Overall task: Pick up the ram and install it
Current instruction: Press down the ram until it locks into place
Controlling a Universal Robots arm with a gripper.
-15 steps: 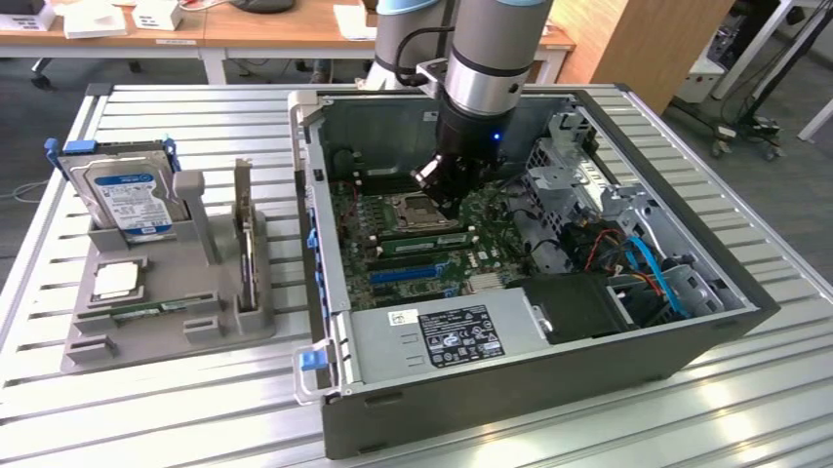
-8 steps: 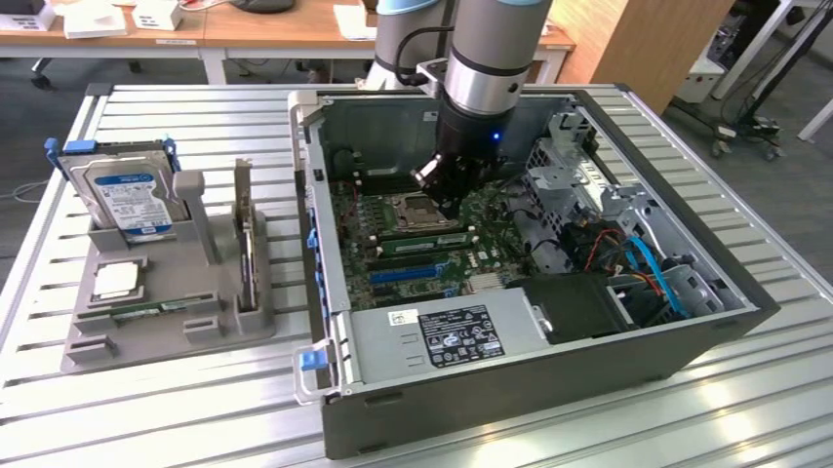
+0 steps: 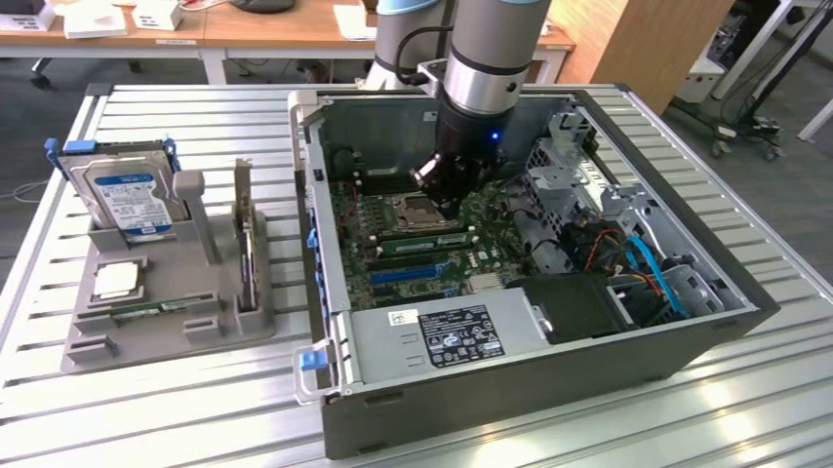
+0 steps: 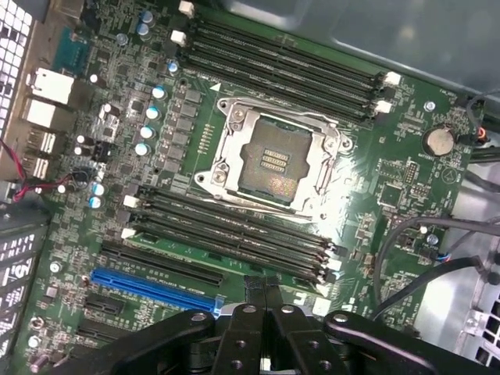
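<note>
Exterior view: one arm reaches down into an open computer case (image 3: 521,390) lying on a slatted metal bench (image 3: 170,409). Pincer (image 3: 450,207) closed, empty, poised over the motherboard (image 3: 390,249) just beside the CPU socket (image 3: 408,211). Wrist view: pincer (image 4: 266,291) fingers pressed together above the memory slots (image 4: 234,226) and a blue expansion slot (image 4: 152,287). Ram (image 3: 156,312): green stick lying flat in the grey holder (image 3: 170,336) on the bench, at the exterior view's left, well apart from the pincer. Holder also carries a hard drive (image 3: 128,198) and an upright dark card (image 3: 244,234).
</note>
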